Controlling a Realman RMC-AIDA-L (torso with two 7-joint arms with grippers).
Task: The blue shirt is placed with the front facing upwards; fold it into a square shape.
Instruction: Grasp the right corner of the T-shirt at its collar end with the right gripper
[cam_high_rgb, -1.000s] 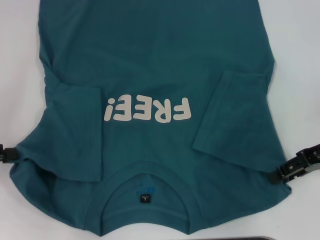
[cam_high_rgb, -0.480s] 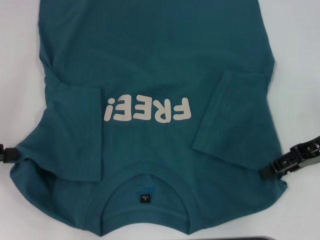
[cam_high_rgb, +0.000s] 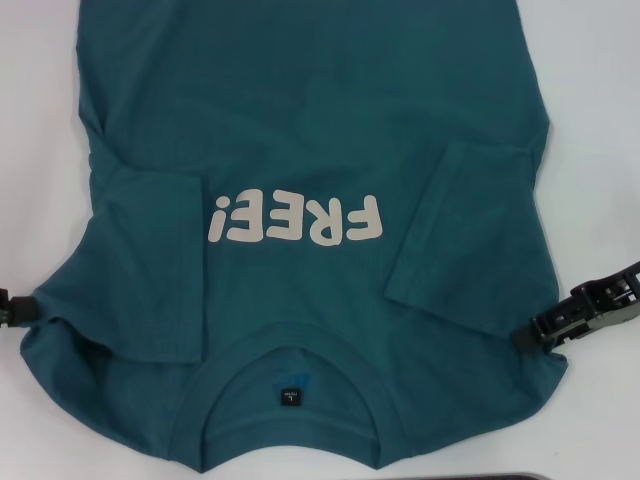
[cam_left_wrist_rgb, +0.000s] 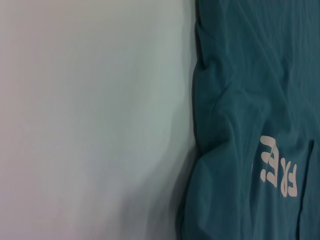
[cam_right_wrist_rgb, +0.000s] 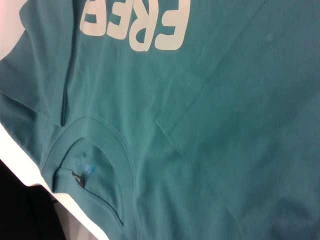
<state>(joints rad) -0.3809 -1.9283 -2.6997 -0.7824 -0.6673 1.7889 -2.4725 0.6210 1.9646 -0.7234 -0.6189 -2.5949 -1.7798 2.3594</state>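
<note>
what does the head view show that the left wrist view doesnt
Only the head view shows both grippers: the left gripper at the shirt's left shoulder edge, the right gripper at its right shoulder edge. It also shows both sleeves folded in over the chest, the collar and the neck label. Only the left wrist view shows a wide bare stretch of the white table beside the shirt's side edge. Both show the blue shirt lying front up and its FREE lettering, though the wrist view catches only part of the letters.
</note>
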